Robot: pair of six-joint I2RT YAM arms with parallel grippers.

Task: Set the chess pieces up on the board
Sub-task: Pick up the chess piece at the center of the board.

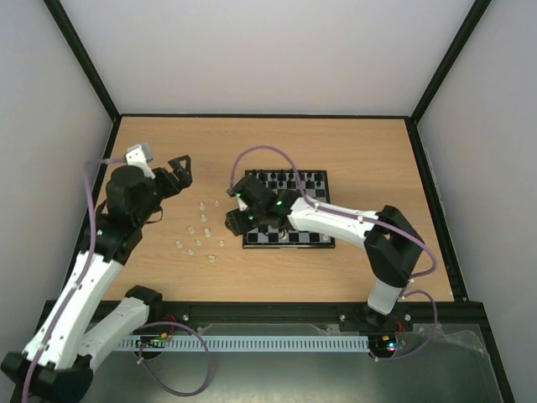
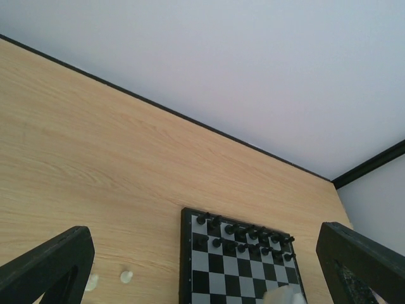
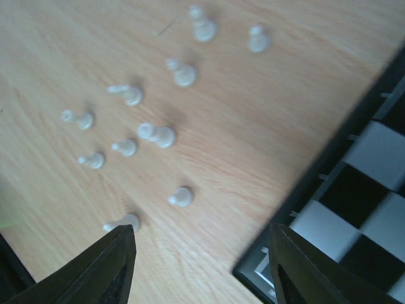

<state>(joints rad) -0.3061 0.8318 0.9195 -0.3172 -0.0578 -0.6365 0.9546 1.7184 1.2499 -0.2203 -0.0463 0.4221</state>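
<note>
The board (image 1: 285,244) lies at mid-table, with black chessmen (image 1: 289,178) lined up on its two far rows. Several white chess pieces (image 1: 201,231) are scattered on the wood left of it. My left gripper (image 1: 186,170) hovers open and empty behind the scatter; its view shows the board (image 2: 184,253), the black rows (image 2: 243,235) and a white piece (image 2: 126,276). My right gripper (image 1: 231,207) hangs open over the board's left edge. In its view the fingers (image 3: 114,266) straddle bare wood between the pieces (image 3: 158,134) and the board's corner (image 3: 329,171).
Black frame rails edge the table at the back (image 1: 264,117) and sides. White walls rise behind it. The right arm's white link (image 1: 336,222) stretches across the near half of the board. Purple cables loop off both arms.
</note>
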